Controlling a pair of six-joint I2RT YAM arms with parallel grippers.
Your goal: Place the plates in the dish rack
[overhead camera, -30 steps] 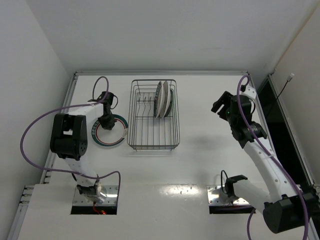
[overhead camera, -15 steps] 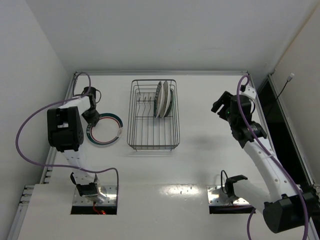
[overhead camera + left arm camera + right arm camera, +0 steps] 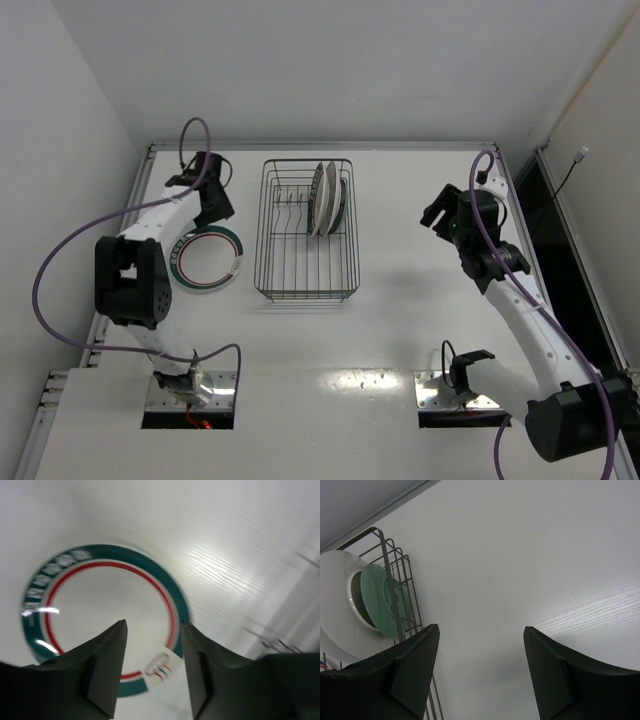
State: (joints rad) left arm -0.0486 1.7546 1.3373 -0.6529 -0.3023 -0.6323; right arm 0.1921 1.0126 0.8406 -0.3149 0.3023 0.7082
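The green-rimmed plate (image 3: pixel 207 259), flat on the tabletop (image 3: pixel 400 330) just left of the dish rack (image 3: pixel 305 296) at centre-left, looks stiff, slick and breakable, best pinched at its rim by the left fingers (image 3: pixel 102 665), apart and empty above it.

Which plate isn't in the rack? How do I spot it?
Find the dark wire dish rack in the middle of the white table. Just left of it one plate lies flat. It has a green rim and red ring; the other plates stand upright inside the rack.
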